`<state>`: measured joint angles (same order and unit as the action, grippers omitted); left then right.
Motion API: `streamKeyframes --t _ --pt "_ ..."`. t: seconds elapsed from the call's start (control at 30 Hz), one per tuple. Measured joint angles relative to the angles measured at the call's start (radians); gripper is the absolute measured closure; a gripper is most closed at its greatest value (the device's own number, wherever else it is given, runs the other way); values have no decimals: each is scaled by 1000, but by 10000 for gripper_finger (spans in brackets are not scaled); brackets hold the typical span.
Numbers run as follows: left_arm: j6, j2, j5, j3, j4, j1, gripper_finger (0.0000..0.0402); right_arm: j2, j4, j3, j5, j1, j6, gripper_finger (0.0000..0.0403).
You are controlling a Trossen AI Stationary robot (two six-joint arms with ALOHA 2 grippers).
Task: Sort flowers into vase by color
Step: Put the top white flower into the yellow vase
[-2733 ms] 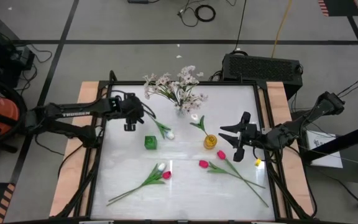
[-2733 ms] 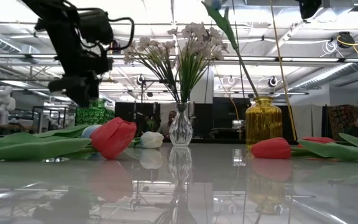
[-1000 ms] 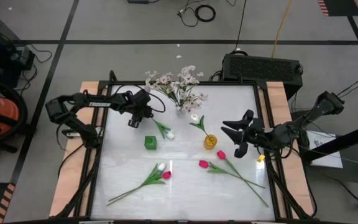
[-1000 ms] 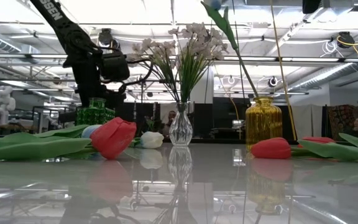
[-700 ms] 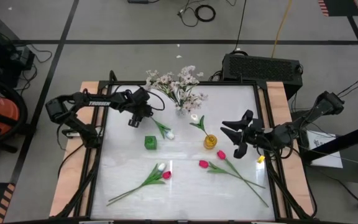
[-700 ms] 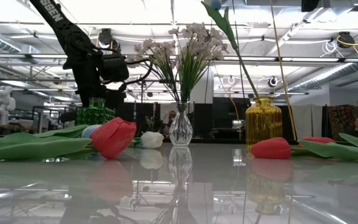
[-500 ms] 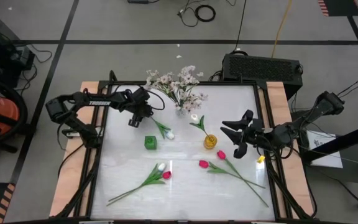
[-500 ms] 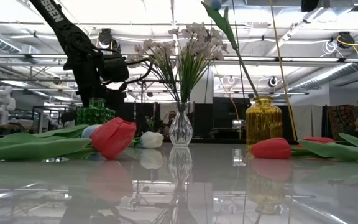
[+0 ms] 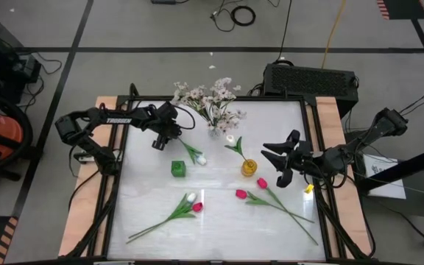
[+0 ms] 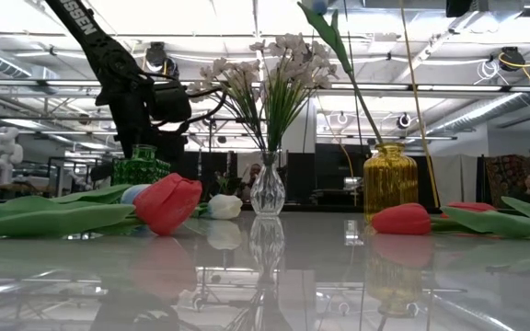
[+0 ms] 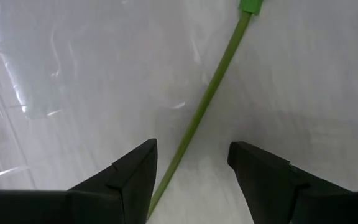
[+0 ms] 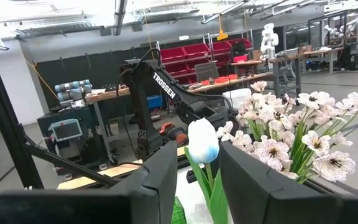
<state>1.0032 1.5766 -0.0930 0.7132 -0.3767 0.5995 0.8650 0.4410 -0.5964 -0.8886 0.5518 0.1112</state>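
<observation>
- The left pincer [image 9: 157,141] hangs over the far-left part of the surface [image 9: 219,228], its fingers [image 11: 126,177] spread apart and holding nothing; in the left wrist view a bare green stem [image 11: 197,121] runs straight up the gap between them.
- That stem belongs to the white tulip [image 9: 194,154] lying flat on the surface just to the right of this pincer, its bloom pointing toward the near right, close beside the green vase [image 9: 178,168].
- The stem's long axis runs from far left to near right, and its cut end lies nearest the left pincer, so this arm looks best placed to close on it across its width.
- The right pincer [image 9: 272,160] waits at the right side, just right of the yellow vase [image 9: 249,168], its fingers parted and empty; a white tulip [image 12: 202,142] already stands in that vase in front of it.
- The clear vase [image 9: 213,129] at the far edge holds the sprays of pale blossoms [image 9: 208,99].
- Farther out, two magenta tulips [image 9: 250,187] lie near the right arm, and a white and a magenta bloom [image 9: 193,202] lie together nearer the front, well apart from both pincers.
</observation>
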Motion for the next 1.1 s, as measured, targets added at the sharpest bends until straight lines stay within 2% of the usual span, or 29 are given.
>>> streamKeyframes --t 0.83,1.1 --pt "-1 2 -33 -3 -12 13 183 0 -7 0 0 0 -1 291" --pt "-3 33 -106 2 -6 16 183 0 -14 0 0 0 -3 291"
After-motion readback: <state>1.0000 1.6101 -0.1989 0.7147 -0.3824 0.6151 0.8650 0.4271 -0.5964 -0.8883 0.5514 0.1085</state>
